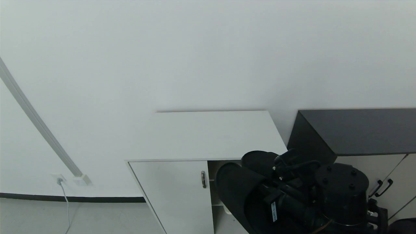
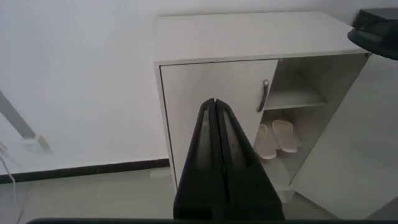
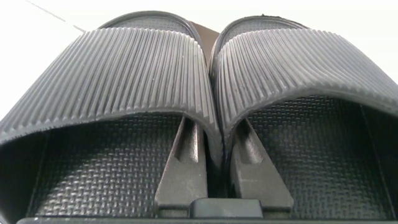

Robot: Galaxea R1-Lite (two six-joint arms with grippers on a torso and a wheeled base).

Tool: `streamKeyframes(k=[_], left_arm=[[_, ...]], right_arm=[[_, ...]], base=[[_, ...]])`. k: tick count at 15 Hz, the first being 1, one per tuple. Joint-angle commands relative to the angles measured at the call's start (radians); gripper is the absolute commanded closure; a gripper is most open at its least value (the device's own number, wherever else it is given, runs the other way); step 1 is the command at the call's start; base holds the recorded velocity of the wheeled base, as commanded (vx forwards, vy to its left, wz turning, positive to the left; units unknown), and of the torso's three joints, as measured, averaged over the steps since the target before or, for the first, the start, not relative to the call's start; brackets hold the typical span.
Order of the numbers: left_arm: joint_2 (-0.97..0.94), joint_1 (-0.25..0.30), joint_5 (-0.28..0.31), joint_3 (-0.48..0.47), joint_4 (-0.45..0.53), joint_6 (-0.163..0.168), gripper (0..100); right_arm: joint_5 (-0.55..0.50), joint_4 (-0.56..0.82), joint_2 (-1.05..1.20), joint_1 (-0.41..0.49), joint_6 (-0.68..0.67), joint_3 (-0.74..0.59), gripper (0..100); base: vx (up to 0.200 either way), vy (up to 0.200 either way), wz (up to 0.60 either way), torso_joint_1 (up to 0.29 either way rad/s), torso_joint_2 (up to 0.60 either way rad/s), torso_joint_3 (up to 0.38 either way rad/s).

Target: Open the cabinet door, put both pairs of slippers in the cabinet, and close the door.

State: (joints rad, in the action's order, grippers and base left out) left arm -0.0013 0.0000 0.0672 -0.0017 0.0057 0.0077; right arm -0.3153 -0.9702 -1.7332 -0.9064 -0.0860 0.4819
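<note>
**Black slippers** [image 3: 155, 81]: a pair with ribbed straps and diamond-textured footbeds, side by side and touching along their inner edges. The right claw [image 3: 217, 134] is clamped on those two adjoining edges, one finger [image 3: 183, 162] lying in each footbed. In the head view the pair [image 1: 247, 182] stands out beyond this claw, directly before the open right bay of the white cabinet [image 1: 208, 133].

**White slippers** [image 2: 277, 137]: a pair lying flat on the bay's lower level, beyond and to the right of the left claw [image 2: 215, 109], under an upper shelf [image 2: 295, 98]. The left claw is clenched on nothing, its fingers pressed together.

**Surroundings:** the closed left door [image 2: 186, 112] with its metal handle [image 2: 265, 95] lies straight ahead of the left claw. The panel [image 2: 348, 143] to the right of the bay appears to be the opened door. A dark-topped cabinet [image 1: 357, 130] stands to the right of the right claw, and a wall socket [image 1: 60, 179] is far to its left.
</note>
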Motion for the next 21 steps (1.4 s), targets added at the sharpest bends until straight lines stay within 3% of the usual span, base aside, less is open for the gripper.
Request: streamKeyframes(k=[1, 6, 21], left_arm=[[0.001, 0.000, 0.000, 0.000, 0.000, 0.000, 100], [0.001, 0.000, -0.001, 0.000, 0.000, -0.002, 100], [0.001, 0.000, -0.003, 0.000, 0.000, -0.006, 100]], right_arm=[[0.001, -0.001, -0.002, -0.002, 0.000, 0.000, 100], [0.001, -0.001, -0.005, 0.000, -0.001, -0.002, 100], [0.001, 0.001, -0.008, -0.002, 0.000, -0.016, 100]], base=[[0.000, 0.000, 0.00, 0.000, 0.00, 0.000], [0.000, 0.000, 0.00, -0.018, 0.04, 0.024], [0.000, 0.000, 0.00, -0.168, 0.39, 0.214]])
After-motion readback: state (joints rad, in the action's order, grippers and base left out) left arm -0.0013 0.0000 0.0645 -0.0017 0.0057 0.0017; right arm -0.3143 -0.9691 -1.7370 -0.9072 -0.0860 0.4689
